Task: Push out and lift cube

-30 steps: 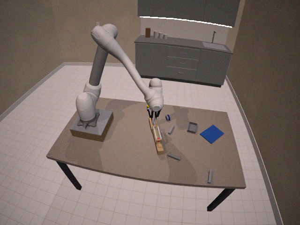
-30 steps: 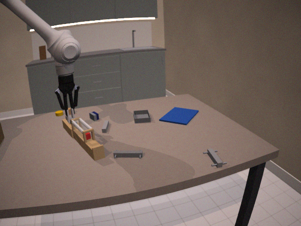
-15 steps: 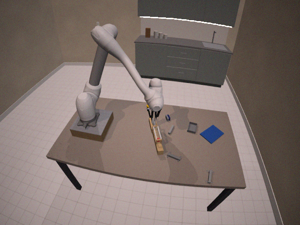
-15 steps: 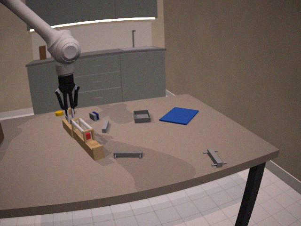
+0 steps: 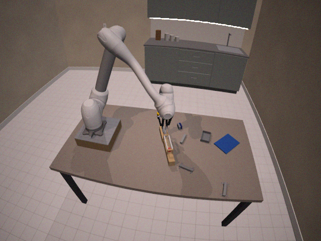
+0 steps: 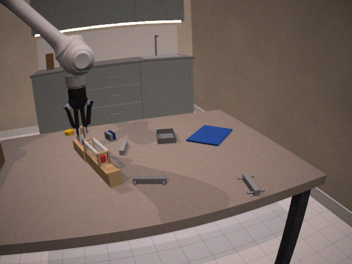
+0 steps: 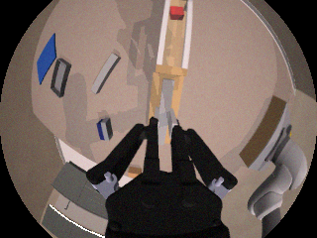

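Black two-fingered hand pinched grey bar-shaped stick | stick tip at wooden channel entrance | small red cube inside.

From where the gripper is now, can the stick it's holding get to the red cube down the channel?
Probably yes. The gripper, shut on the grey stick, lines up with the channel's open near end, and nothing shows between the stick and the red cube.

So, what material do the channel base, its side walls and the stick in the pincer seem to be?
Channel base: probably wood, matte tan, flat colour. Side walls: perhaps clear plastic, since the red cube shows through; white rails. Stick gripped in the pincer: plain grey, metal or plastic, unclear.
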Robot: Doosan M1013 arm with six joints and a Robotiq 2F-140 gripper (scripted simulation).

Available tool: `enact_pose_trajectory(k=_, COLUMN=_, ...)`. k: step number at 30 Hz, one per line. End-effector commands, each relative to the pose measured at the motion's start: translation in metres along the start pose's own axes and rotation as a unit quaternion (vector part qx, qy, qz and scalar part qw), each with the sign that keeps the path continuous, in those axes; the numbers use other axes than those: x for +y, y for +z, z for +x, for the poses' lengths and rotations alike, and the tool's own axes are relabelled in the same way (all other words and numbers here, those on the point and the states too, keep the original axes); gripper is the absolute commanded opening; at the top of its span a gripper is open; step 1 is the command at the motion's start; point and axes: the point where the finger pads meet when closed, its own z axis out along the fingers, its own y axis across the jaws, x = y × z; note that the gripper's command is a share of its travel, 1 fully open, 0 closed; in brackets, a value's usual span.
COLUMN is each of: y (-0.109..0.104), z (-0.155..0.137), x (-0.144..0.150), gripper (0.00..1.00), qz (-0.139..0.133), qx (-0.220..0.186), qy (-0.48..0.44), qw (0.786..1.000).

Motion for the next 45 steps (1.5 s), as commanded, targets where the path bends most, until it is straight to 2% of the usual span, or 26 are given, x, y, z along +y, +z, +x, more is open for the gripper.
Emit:
enact_pose_trajectory(k=1, y=0.000, z=0.000, x=0.000, gripper=0.00, qz=0.000, qx=0.000, qy=0.000, qw=1.000)
enact_pose_trajectory(k=19, y=0.000, z=0.017, x=0.000, gripper=0.00, qz=0.000, qx=0.000, qy=0.000, qw=1.000)
enact_pose_trajectory(k=34, y=0.000, z=0.056, x=0.000, gripper=0.00, qz=0.000, qx=0.000, qy=0.000, qw=1.000)
enact_pose_trajectory(k=45, y=0.000, z=0.060, x=0.000, gripper=0.00, qz=0.000, qx=0.000, qy=0.000, qw=1.000)
